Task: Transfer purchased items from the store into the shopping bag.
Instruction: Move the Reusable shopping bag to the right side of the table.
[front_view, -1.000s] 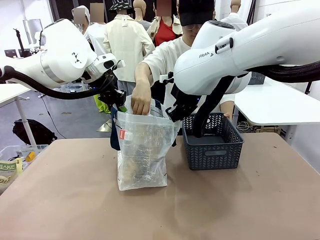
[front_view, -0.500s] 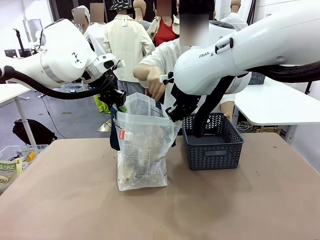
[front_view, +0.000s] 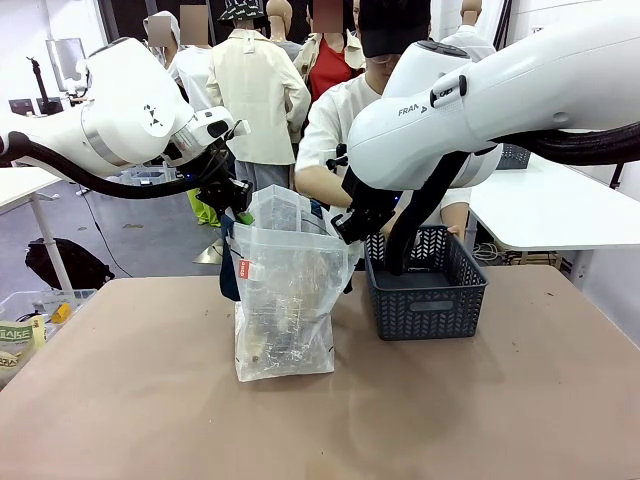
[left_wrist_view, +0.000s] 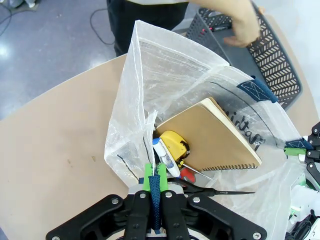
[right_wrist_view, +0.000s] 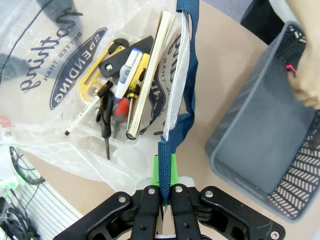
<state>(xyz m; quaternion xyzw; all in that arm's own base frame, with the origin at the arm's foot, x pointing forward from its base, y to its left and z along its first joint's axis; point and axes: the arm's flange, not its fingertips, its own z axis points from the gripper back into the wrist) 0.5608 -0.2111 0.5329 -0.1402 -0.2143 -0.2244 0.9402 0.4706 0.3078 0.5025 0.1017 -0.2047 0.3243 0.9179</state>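
1 shopping bag (front_view: 285, 310) is stood upright, mouth up, centre-left of the front view on the table (front_view: 500, 420), broad face turned to the camera. 2 handles counted. One strap handle (left_wrist_view: 158, 200) is pinched in the left gripper (left_wrist_view: 155, 172), the second strap handle (right_wrist_view: 186, 60) in the right gripper (right_wrist_view: 164, 167). Both jaws are clamped and the mouth is held spread.

Counted inside:
- 1 notebook (left_wrist_view: 210, 132), on edge, long axis top-to-bottom in the right wrist view
- 1 yellow tape measure (left_wrist_view: 173, 142)
- 1 marker (left_wrist_view: 164, 157)
- 1 scissors (left_wrist_view: 215, 191)

1 basket (front_view: 425, 305) is set just right of the bag. The person's hand (left_wrist_view: 245, 25), seen in the bag mouth a second ago, is now at the basket rim. Bag and basket are unmoved.
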